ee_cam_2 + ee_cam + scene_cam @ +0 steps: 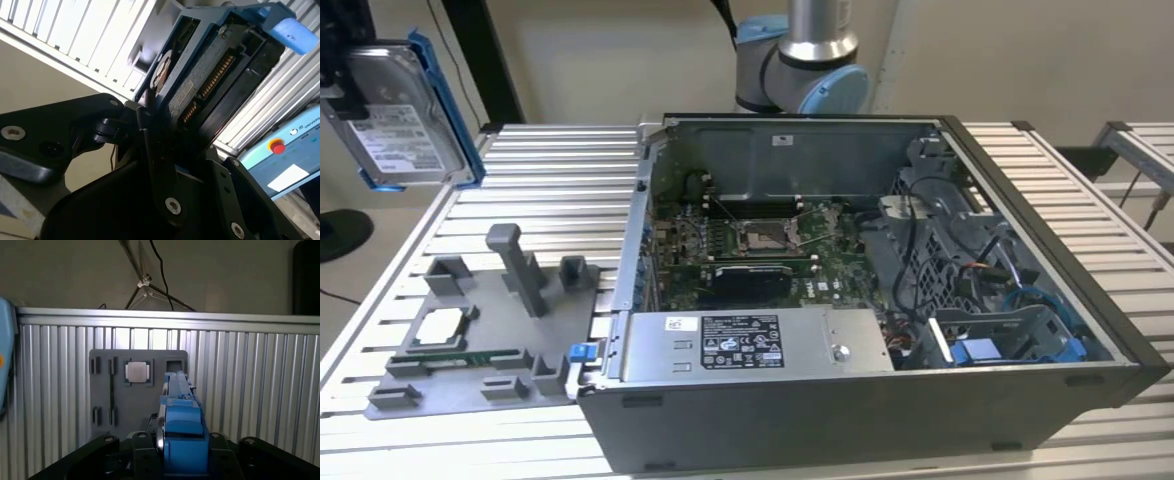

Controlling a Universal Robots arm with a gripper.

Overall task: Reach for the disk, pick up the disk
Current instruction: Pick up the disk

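While the slatted table point(1067, 190) carries the open computer case point(854, 410) and, at the exterior view's left, a grey tray point(494, 335), the disk point(403, 120) hangs clear of them at that view's upper left, label face outward, clamped in the gripper point(165, 135). The second wrist view gives the disk's other face, with its circuit board and gold connector row, and black fingers point(150, 150) pressed against it. The first wrist view looks along the blue frame onto the tray and its small silver chip point(137, 372). The disk's white label and the stickers on the case's grey box point(841, 335) carry print too small to read.
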